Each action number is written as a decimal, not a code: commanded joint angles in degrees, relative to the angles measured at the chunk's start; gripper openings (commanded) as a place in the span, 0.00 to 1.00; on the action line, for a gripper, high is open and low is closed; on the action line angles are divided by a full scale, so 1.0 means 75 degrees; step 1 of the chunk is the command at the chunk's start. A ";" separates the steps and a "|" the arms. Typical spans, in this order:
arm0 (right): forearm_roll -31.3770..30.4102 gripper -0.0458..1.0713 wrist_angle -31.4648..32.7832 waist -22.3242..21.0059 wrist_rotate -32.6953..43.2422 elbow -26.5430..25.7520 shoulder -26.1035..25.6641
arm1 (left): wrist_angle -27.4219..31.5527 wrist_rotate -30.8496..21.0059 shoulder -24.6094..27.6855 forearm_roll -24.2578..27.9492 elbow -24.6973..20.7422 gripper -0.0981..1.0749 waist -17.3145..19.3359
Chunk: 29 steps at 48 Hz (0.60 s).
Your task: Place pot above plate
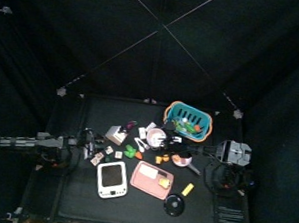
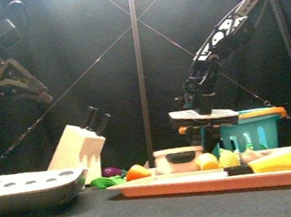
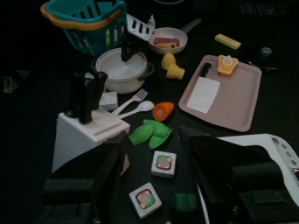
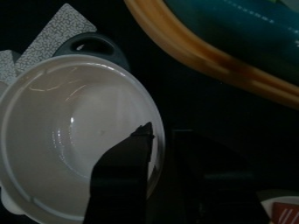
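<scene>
The whitish pot [image 1: 150, 137] stands on the table between the knife block and the teal basket, above the pink plate [image 1: 155, 176] in the top view. My right gripper [image 4: 163, 162] has one jaw inside the pot [image 4: 70, 114] and one outside, still open around its rim. In the front view the right gripper [image 2: 195, 124] hangs over the pot [image 2: 175, 159], which stands behind the plate [image 2: 186, 184]. My left gripper [image 3: 163, 175] is open and empty, back from the pot [image 3: 121, 63] and plate [image 3: 228, 87].
A teal basket [image 3: 87, 22] stands right behind the pot. A knife block [image 3: 87, 122], a white slab with a dark screen [image 1: 113, 180], a small pan [image 3: 170, 39] and loose toy food [image 3: 149, 133] lie around. A white utensil [image 3: 201, 92] lies on the plate.
</scene>
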 commanded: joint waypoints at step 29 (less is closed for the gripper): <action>-0.0070 0.74 0.0012 0.0668 -0.0035 -0.0141 -0.0727 | -0.0023 0.0012 0.0023 -0.0012 -0.0094 0.82 0.0012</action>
